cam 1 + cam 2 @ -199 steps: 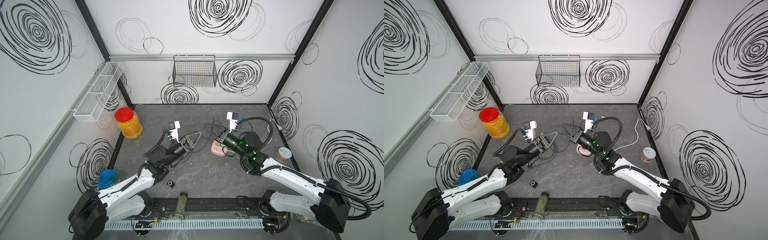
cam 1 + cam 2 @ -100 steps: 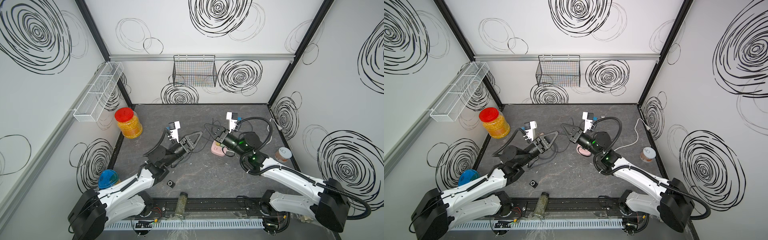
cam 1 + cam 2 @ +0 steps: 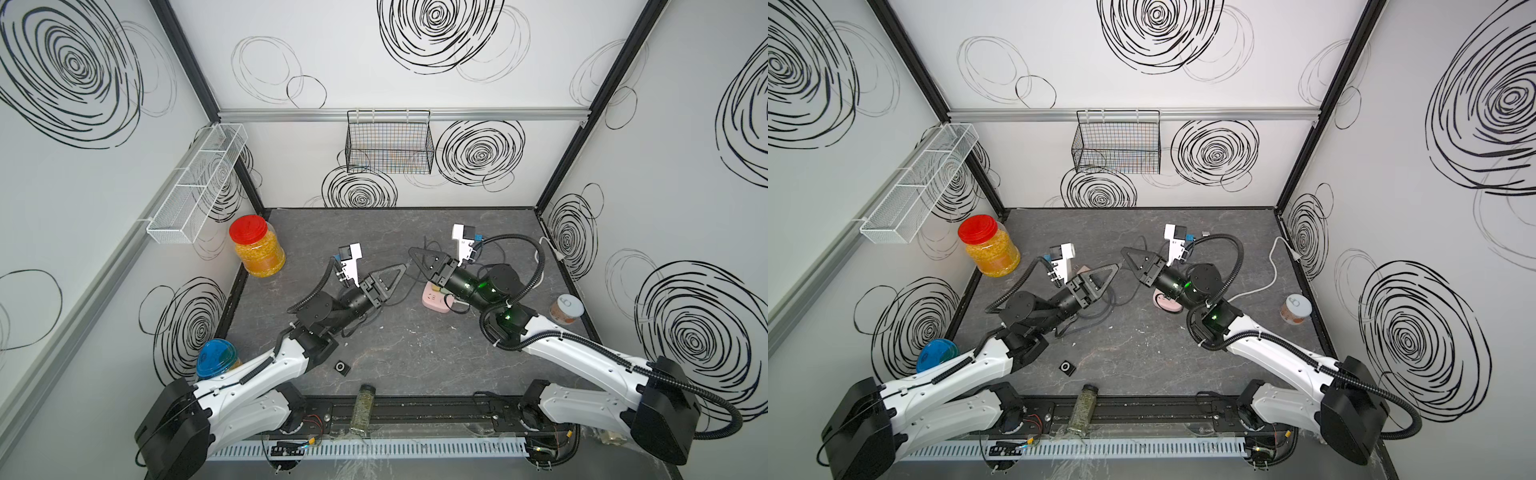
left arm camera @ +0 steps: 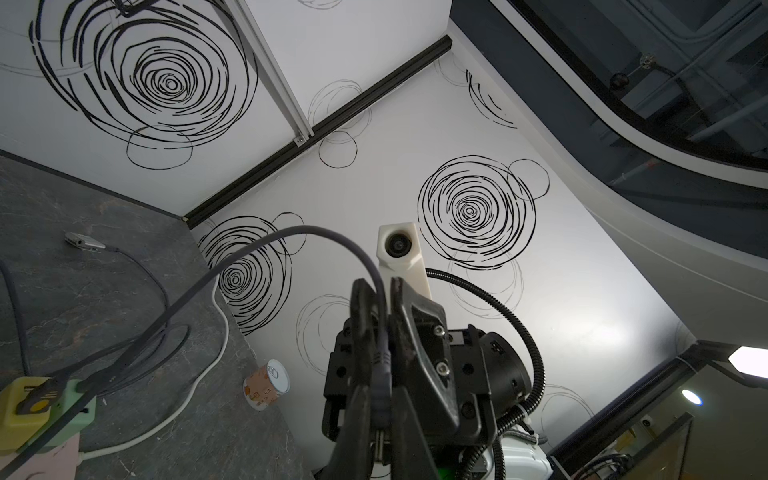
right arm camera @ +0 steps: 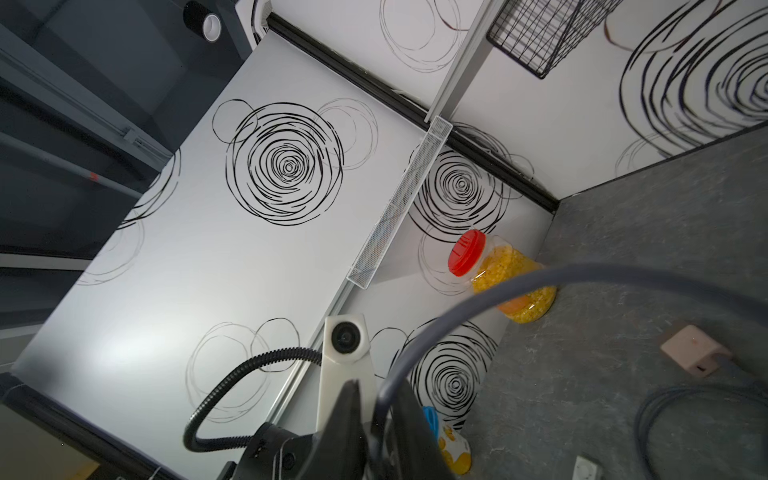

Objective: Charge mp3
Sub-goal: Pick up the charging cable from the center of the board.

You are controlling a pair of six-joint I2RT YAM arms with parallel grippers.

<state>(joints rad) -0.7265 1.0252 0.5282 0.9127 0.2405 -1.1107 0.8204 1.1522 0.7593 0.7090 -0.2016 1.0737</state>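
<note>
Gripping cable (image 4: 257,246), left tool (image 3: 404,267), mp3 (image 3: 341,367) well apart

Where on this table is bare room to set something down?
Free: the back strip below the wire basket, beside the jar; the front patch between mp3 player and right arm. Crowded: the middle, with cable and power strip.

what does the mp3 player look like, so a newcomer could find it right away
Start at the dark grey table and go to its front edge, left of centre. The mp3 player is a tiny black square with a ring on its face, unlike the clear bottle lying on the black rail nearby.
</note>
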